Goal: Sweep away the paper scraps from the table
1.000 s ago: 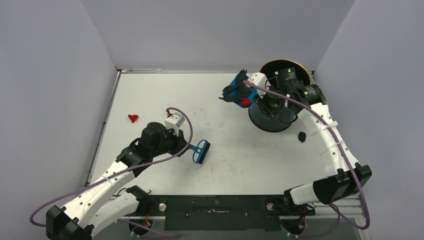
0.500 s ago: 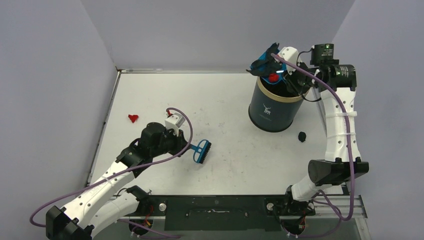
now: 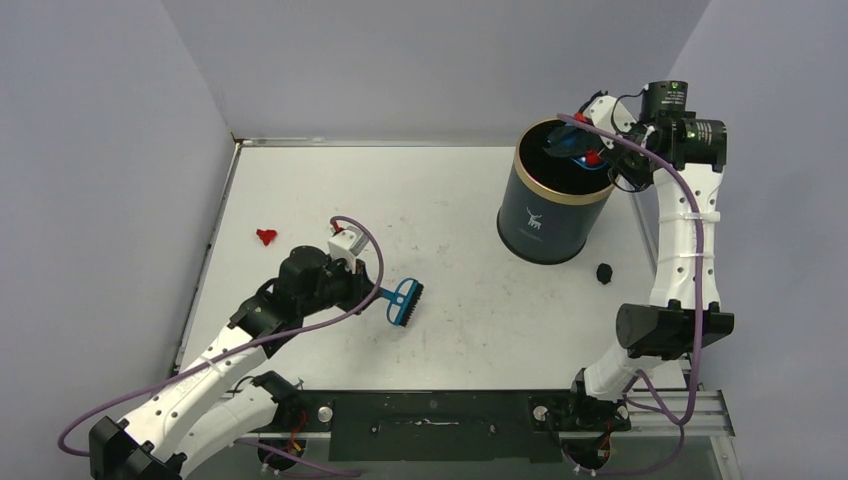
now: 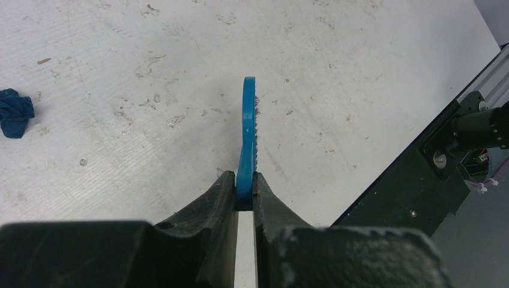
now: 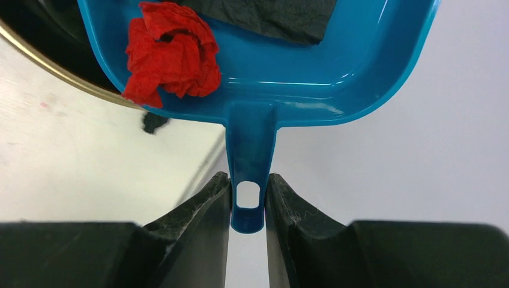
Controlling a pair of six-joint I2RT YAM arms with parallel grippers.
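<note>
My left gripper (image 3: 375,293) is shut on the handle of the blue brush (image 3: 404,303), held low over the white table (image 3: 450,200). In the left wrist view the brush (image 4: 247,132) stands edge-on between my fingers (image 4: 244,192). My right gripper (image 3: 612,150) is shut on the handle of the blue dustpan (image 3: 570,148), held tilted over the bin's mouth. The pan (image 5: 264,72) holds a red scrap (image 5: 171,57) and a black scrap (image 5: 270,18). On the table lie a red scrap (image 3: 265,236), a black scrap (image 3: 604,272) and a dark blue scrap (image 4: 15,112).
A dark blue round bin (image 3: 545,225) with a gold rim stands at the back right of the table. Grey walls close the left, back and right sides. A black rail (image 3: 430,420) with the arm bases runs along the near edge.
My right arm has lifted the dustpan with its scraps from in front of the bin up and right, over the bin's mouth. The left arm and brush have barely moved.
</note>
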